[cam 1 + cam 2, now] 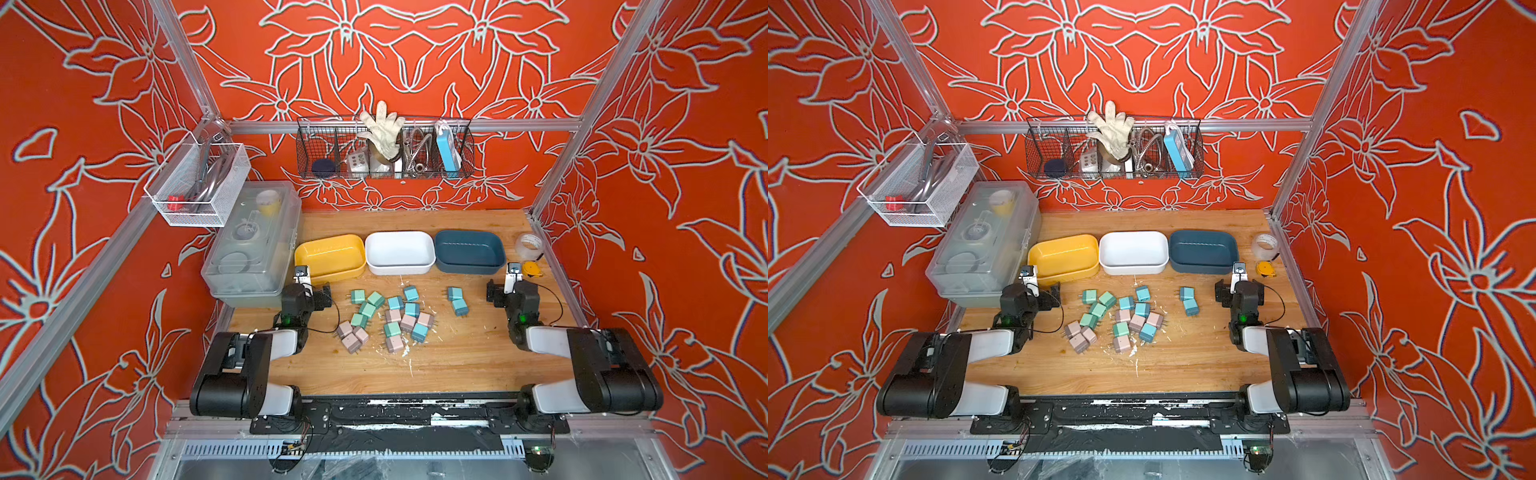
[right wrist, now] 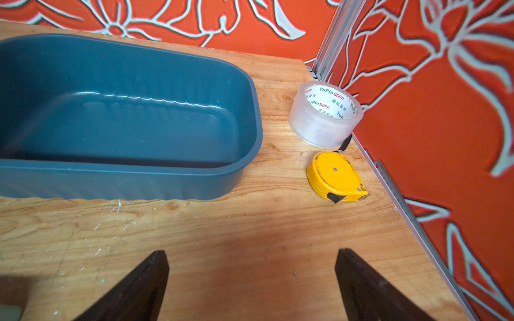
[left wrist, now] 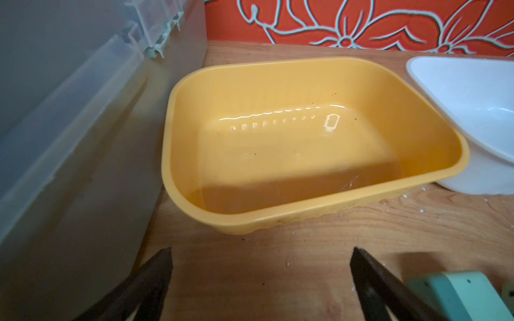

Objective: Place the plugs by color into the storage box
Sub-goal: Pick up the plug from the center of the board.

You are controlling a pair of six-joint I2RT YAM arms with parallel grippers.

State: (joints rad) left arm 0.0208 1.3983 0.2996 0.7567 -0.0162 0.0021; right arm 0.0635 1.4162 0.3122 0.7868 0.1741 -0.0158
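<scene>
Several plugs lie scattered on the wooden table (image 1: 457, 365) between the arms: mint green ones (image 1: 367, 309), light blue ones (image 1: 412, 309) and dusty pink ones (image 1: 351, 343), with two more light blue plugs (image 1: 457, 300) apart on the right. Behind them three open storage boxes stand in a row: yellow (image 1: 330, 254), white (image 1: 400, 251) and dark blue (image 1: 469, 250), all empty. My left gripper (image 1: 309, 291) (image 3: 261, 251) is open over bare wood in front of the yellow box (image 3: 306, 144), a mint plug (image 3: 456, 294) beside it. My right gripper (image 1: 513, 291) (image 2: 251, 251) is open, empty, near the blue box (image 2: 125, 116).
A clear lidded case (image 1: 253, 245) stands against the left side, close to my left gripper. A roll of clear tape (image 2: 325, 114) and a yellow tape measure (image 2: 336, 176) sit at the back right corner by the frame post. Wire baskets (image 1: 384, 149) hang on the rails.
</scene>
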